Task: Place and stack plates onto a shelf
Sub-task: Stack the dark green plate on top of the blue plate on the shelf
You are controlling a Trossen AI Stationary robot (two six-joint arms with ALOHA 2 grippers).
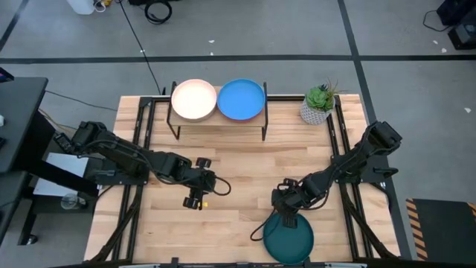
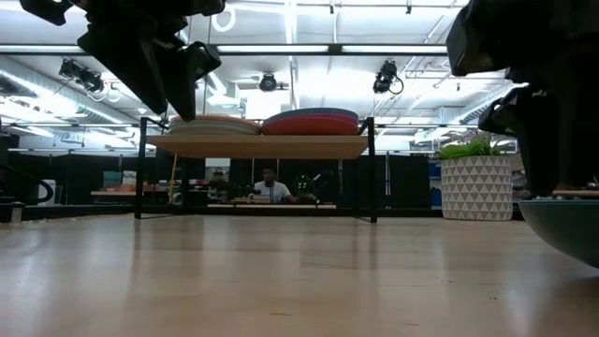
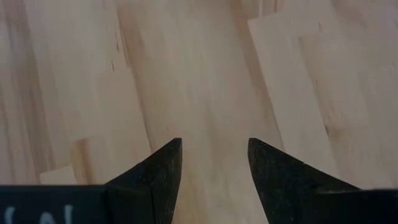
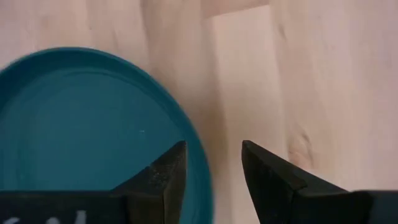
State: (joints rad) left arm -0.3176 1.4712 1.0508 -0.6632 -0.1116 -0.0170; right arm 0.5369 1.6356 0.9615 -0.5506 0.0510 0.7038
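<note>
The shelf (image 1: 218,121) stands at the table's far edge on thin black legs. It carries two stacks of plates, one topped by a cream white plate (image 1: 193,99) and one by a blue plate (image 1: 240,99). In the low view each stack (image 2: 213,124) (image 2: 311,122) shows more plates beneath. A dark teal plate (image 1: 290,238) lies flat near the table's near edge. My right gripper (image 4: 213,149) is open and points down over the teal plate's far rim (image 4: 202,158), one finger over the plate and one over bare wood. My left gripper (image 3: 214,146) is open over bare table, left of centre (image 1: 199,182).
A potted plant in a white patterned pot (image 1: 318,106) stands right of the shelf at the table's far right corner. Black rails run along the table's left side (image 1: 137,149) and right side (image 1: 343,149). Bare wood lies between the shelf and both grippers.
</note>
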